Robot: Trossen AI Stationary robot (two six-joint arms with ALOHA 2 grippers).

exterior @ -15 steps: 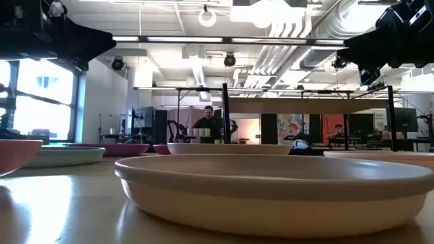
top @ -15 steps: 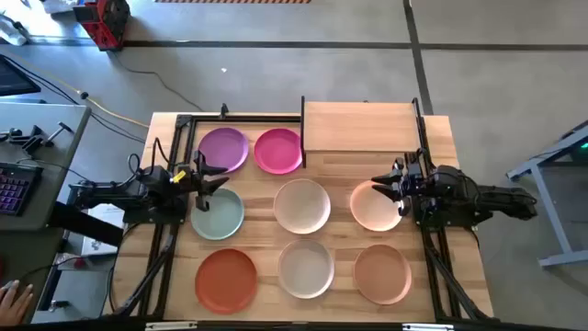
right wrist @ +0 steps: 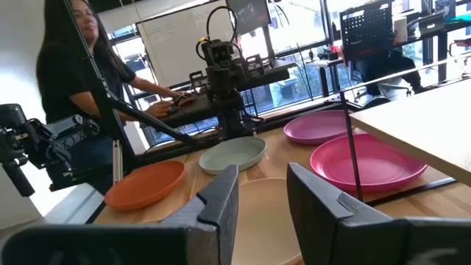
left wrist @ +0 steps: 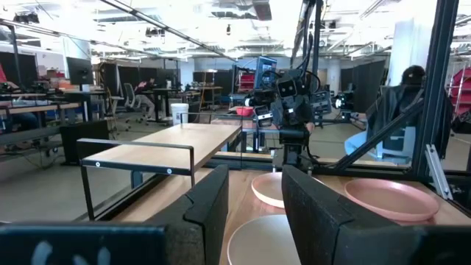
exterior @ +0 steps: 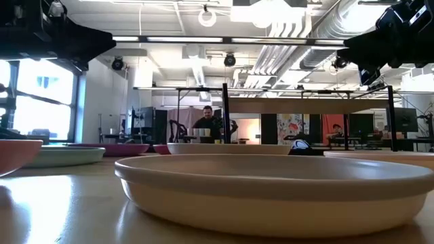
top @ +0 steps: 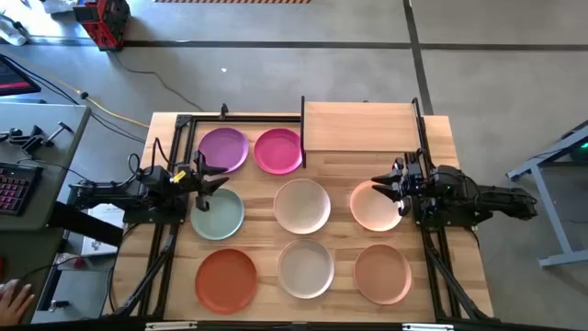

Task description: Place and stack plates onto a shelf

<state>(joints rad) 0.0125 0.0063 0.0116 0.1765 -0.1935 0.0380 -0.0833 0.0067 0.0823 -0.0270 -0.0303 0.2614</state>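
Nothing on the table has shifted since the earlier frame. No readable writing shows. Eight plates lie on the wooden tabletop (top: pixel 165 129), none on the shelf (top: pixel 358 126): orange-red plate (top: pixel 226 279) nearest, pink plate (top: pixel 223 149) beside the shelf. Left gripper (top: pixel 209 177) and right gripper (top: pixel 384 190) hover, fingers spread, empty. Beyond the shelf, grey floor (top: pixel 276 64).
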